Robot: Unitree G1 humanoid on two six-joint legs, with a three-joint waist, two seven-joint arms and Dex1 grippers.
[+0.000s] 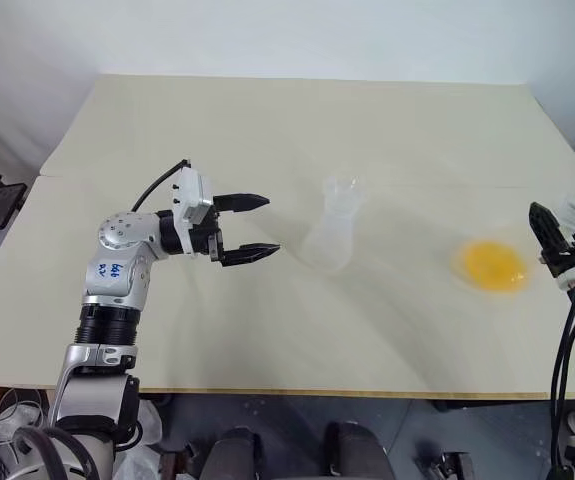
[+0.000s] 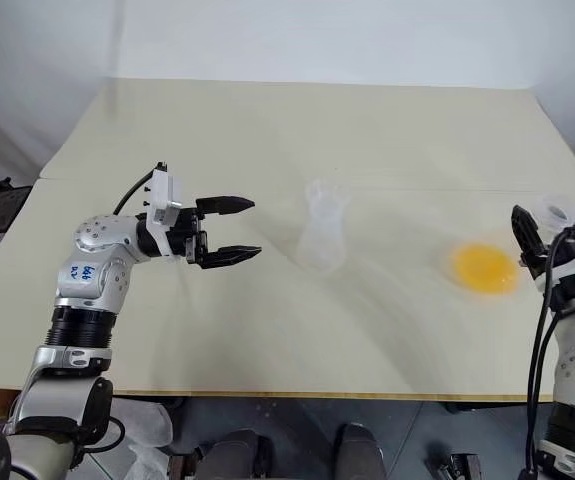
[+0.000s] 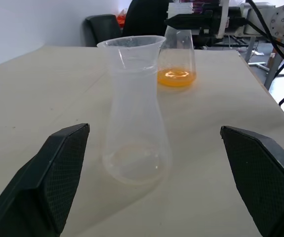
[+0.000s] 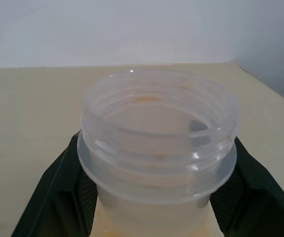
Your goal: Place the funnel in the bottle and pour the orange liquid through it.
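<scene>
While left tool [image 1: 257, 227] gapes beside bottle [image 1: 332, 235] | right tool [image 4: 151, 197] clamps larger flask's neck [image 4: 159, 148]

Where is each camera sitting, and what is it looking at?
Head views: up on the head, looking down at the table; both arms show.
Left wrist view: on the left arm, between the open left gripper, facing the bottle with the funnel in it.
Right wrist view: on the right arm; the right gripper is shut on the flask.
Shared: the orange liquid shows in head and left wrist views.

A pale beige table [image 1: 267, 130] stands before a dark chair [image 3: 104, 27].
</scene>
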